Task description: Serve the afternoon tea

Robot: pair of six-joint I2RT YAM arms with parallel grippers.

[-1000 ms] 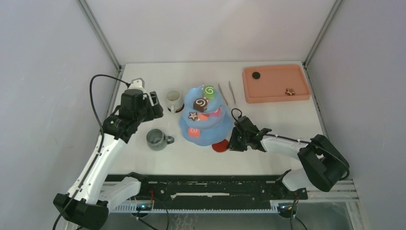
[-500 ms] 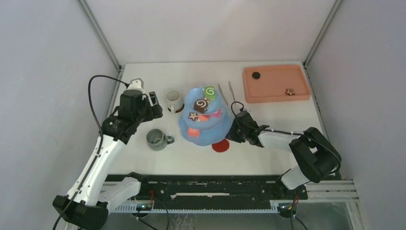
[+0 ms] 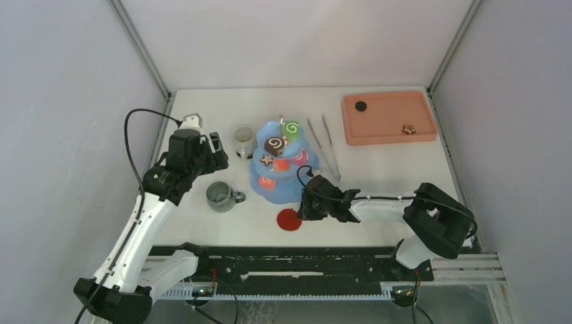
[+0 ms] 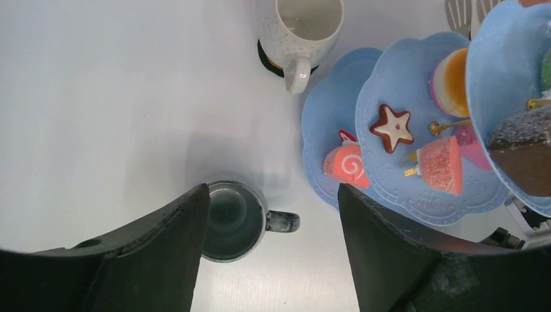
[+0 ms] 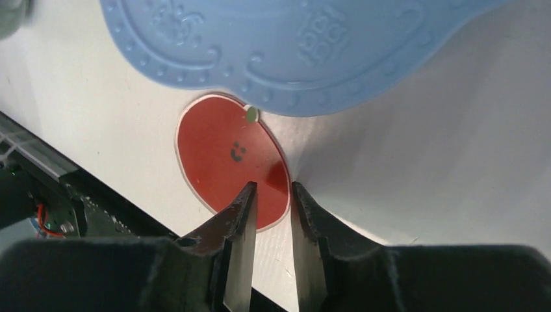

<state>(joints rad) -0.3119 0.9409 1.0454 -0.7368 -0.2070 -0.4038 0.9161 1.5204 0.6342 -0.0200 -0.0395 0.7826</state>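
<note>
So the cake stand sits mid-table, right gripper nearly closed at the red disc beside it (can't tell if it's pinching), left gripper spread wide above the grey-green mug.

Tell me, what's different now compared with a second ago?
The right end effector swept left along the near side of the table, and the red disc ended up further left and nearer. The cake stand shifted slightly left. Nothing was visibly grabbed or released. The left end effector, grey-green mug, white mug and pink tray kept their places.
</note>
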